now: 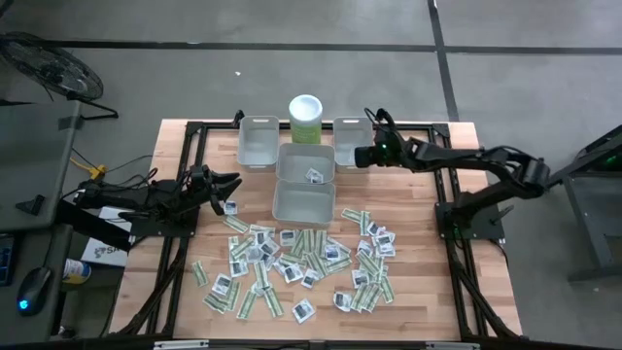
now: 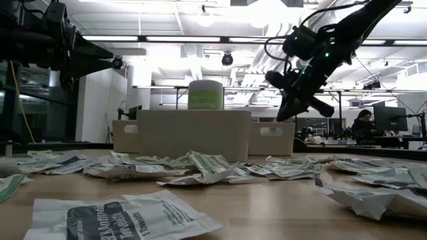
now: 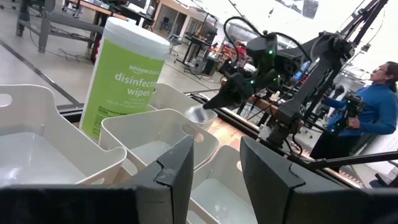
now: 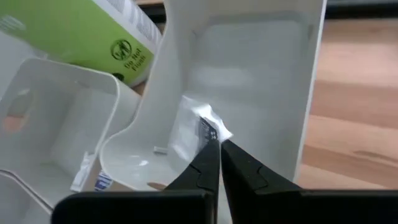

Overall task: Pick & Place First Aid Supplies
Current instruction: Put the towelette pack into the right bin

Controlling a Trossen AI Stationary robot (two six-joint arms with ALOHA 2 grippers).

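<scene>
Many first aid supplies, pale green strips and small white squares with dark print, lie loose on the near half of the wooden table. My right gripper slants down over the far right grey bin, shut on a small white packet. In the high view this gripper is at that bin's near edge. My left gripper waits level at the table's left, open, with nothing between its fingers. One packet lies in the middle bin. My right gripper pinches the white packet by a crumpled edge between its two fingertips. The fingers slant down from the table's right side. The packet sticks out beyond the tips, lifted clear, over the inside of the far right bin.
Several grey bins stand at the table's far middle: far left, far right, middle and near. A tall green wipes canister stands between the two far bins. A person sits in the room beyond.
</scene>
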